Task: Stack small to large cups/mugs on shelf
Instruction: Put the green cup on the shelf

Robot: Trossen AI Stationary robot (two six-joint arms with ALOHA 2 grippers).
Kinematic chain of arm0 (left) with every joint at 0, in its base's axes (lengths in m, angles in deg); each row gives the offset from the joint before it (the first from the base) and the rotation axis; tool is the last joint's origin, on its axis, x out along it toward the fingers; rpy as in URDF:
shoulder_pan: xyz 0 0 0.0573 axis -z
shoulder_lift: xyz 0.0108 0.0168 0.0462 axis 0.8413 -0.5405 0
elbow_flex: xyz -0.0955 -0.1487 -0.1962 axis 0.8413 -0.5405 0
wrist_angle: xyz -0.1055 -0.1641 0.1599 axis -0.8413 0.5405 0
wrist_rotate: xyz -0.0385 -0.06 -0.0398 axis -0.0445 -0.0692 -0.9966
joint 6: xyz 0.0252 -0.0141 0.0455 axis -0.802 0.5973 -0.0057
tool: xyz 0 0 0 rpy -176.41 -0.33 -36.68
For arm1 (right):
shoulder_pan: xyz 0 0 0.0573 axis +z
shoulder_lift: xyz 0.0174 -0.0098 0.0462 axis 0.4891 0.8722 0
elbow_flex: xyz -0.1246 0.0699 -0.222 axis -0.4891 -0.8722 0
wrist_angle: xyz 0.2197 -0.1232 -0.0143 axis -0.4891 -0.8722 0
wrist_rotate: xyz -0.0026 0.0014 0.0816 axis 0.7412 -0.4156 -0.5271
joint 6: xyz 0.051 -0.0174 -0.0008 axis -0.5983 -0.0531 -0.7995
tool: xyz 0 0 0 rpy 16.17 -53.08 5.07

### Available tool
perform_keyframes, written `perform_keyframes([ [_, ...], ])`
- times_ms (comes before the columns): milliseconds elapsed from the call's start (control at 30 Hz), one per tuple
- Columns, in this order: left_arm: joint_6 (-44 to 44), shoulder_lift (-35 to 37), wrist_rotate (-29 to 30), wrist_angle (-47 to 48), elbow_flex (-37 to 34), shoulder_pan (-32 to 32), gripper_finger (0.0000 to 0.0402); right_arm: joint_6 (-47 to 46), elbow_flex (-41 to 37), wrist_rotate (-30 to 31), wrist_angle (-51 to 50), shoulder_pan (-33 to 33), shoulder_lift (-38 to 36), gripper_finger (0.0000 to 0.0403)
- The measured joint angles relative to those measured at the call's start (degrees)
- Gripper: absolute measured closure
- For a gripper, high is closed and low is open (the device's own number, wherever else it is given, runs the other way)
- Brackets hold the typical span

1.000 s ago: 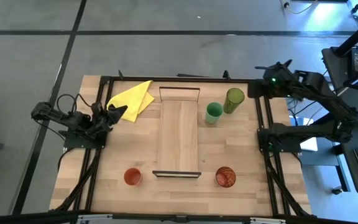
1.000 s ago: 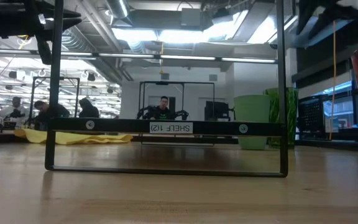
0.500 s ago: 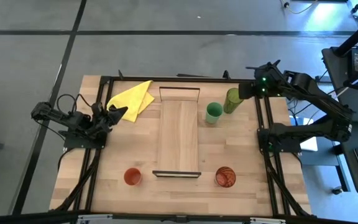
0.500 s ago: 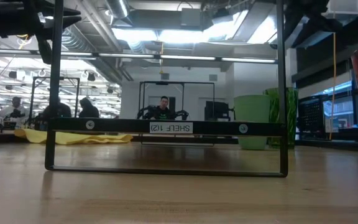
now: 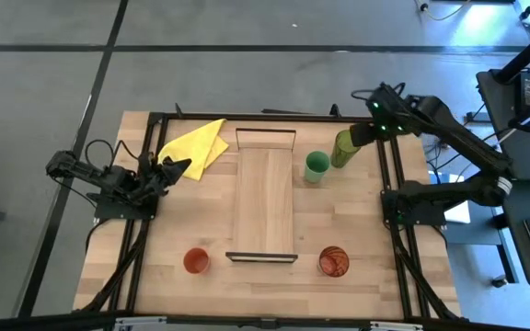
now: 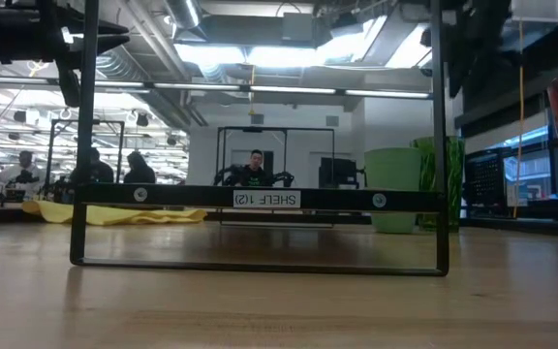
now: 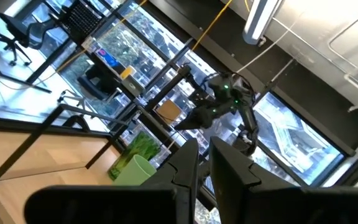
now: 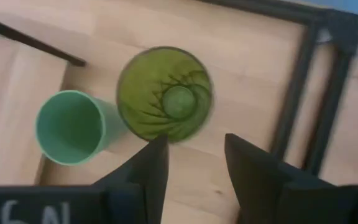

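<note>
1. The table (image 5: 201, 230) is pale wood with a visible grain and a smooth, faintly shiny top; its frame (image 5: 394, 239) is matt black metal.
2. The shelf (image 5: 265, 198) is a light wooden plank, smooth, with thin dark metal brackets (image 6: 260, 262) at its ends.
3. The olive cup (image 8: 165, 93) is translucent plastic and the green cup (image 8: 71, 126) opaque plastic, both smooth and slightly glossy.
4. The red-brown cup (image 5: 333, 261) looks ribbed.
5. The yellow cloth (image 5: 196, 144) is soft, matt and creased.

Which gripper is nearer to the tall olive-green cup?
The right gripper hovers open just above the tall olive-green cup. The left gripper waits across the table by the yellow cloth.
</note>
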Motion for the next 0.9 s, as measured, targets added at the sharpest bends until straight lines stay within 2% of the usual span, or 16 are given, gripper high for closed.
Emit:
perform_keyframes([
  [233,0.2,0.0,-0.1,0.0,0.0,0.0,0.0366,10.0,0.0,-7.2,1.4,-8.9,7.3,0.0245],
  [467,0.1,0.0,-0.1,0.2,0.0,0.0,0.0366,15.7,0.0,-7.0,1.2,-13.9,11.1,0.0245],
  [700,0.1,0.0,-0.1,1.5,0.0,0.0,0.0366,17.2,0.0,-8.3,1.3,-14.8,14.8,0.0245],
  [900,0.1,0.0,-0.1,1.6,0.0,0.0,0.0366,16.6,0.0,-9.0,1.5,-12.4,15.3,0.0245],
])
